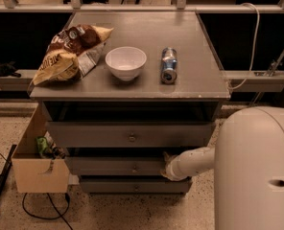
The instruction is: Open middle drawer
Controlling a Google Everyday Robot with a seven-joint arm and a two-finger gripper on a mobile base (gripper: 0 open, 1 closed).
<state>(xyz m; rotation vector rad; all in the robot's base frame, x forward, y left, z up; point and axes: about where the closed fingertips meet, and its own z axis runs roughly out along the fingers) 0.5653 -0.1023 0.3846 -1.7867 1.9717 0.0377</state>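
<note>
- The grey table (190, 37) fills the middle of the view, with three grey drawer fronts stacked under its top.
- The middle drawer (108, 166) sits at about 6 o'clock from the table's centre, between the wider top drawer (94, 134) and the bottom drawer (132, 186). Its small round knob (135, 167) is at the centre of the front.
- The claw (167, 166) is at the right end of the middle drawer's front, at 3 o'clock from the knob and apart from it. It is at the tip of the white arm (195, 161) and close against the drawer; whether it is spread or pressed together cannot be told.
- The robot's white body (257, 171) fills the 4 o'clock corner and hides the table's right side low down.
- On the table top, from 9 to 3 o'clock, there are a crumpled brown and yellow chip bag (70, 51), a white bowl (125, 62) and a can (169, 64) lying on its side. All three are apart from one another.
- The bag carries lettering that cannot be read, and the can's label cannot be made out either.
- A cardboard box (36, 171) stands on the floor just beside the drawers at 8 o'clock, with something green (42, 145) inside it.
- A dark cable (41, 212) loops on the floor below the box, and a white cable (251, 42) hangs at 2 o'clock.
</note>
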